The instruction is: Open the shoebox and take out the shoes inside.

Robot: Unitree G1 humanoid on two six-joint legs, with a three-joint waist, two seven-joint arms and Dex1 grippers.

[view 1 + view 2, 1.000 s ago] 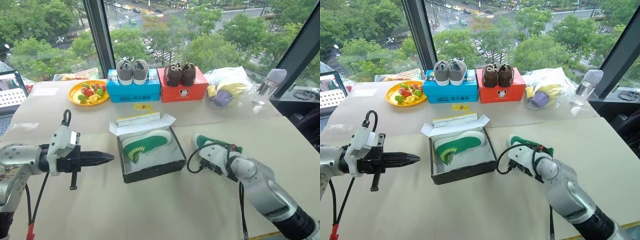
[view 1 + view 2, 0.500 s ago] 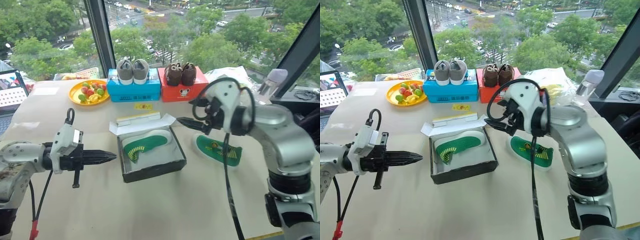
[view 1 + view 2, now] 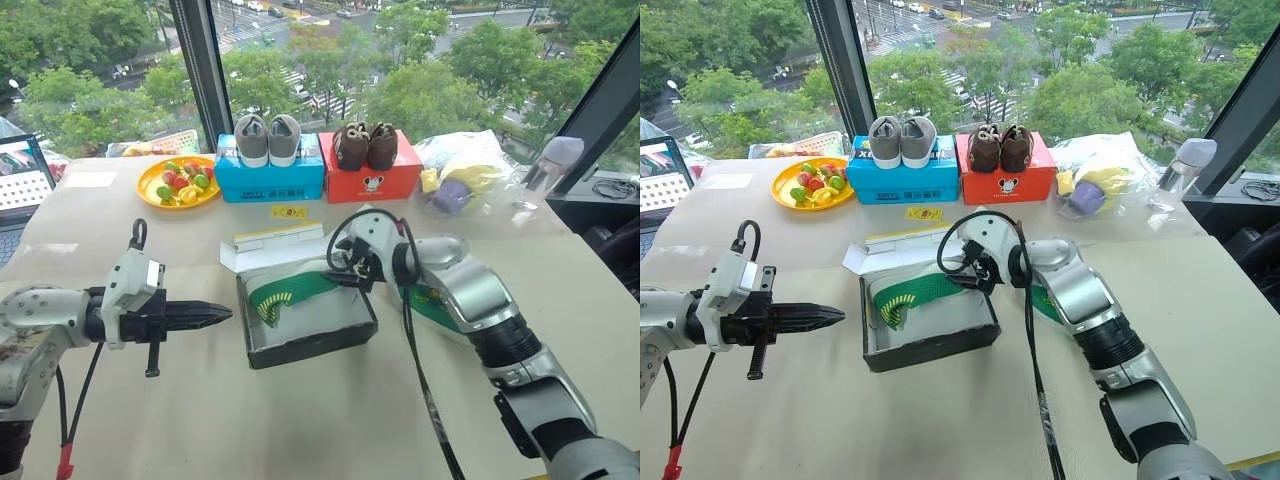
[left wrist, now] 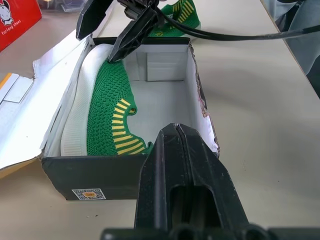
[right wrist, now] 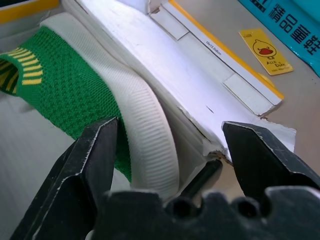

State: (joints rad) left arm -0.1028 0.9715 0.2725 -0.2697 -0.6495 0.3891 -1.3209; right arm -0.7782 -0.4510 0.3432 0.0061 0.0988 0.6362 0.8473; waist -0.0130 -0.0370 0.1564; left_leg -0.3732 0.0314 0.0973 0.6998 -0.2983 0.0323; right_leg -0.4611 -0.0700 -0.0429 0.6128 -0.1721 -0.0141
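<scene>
Here the shoebox (image 3: 305, 320) sits open on the tan table (image 3: 300, 420), its lid folded flat behind it. One green shoe (image 3: 292, 285) lies on its side inside, against the box's far wall, white sole toward the lid. The right gripper (image 3: 340, 272) is at the box's far right corner, fingers spread wide and holding nothing; in the right wrist view one finger (image 5: 82, 172) is over the shoe's green knit and the other (image 5: 260, 150) is out past the torn edge of the lid flap, so the toe end of the shoe and the box wall lie between them. Whether either finger touches the shoe cannot be told. The second green shoe (image 3: 432, 305) lies on the table just behind that arm, outside the box.

The left gripper (image 3: 215, 315) is clenched tight on nothing, hovering level just beside the box's left wall and pointing at it.

Well beyond both grippers, by the window, are a blue box (image 3: 270, 178) carrying a grey pair (image 3: 266, 138), a red box (image 3: 368, 180) carrying a brown pair (image 3: 363, 145), and a yellow plate of fruit (image 3: 178, 184).
</scene>
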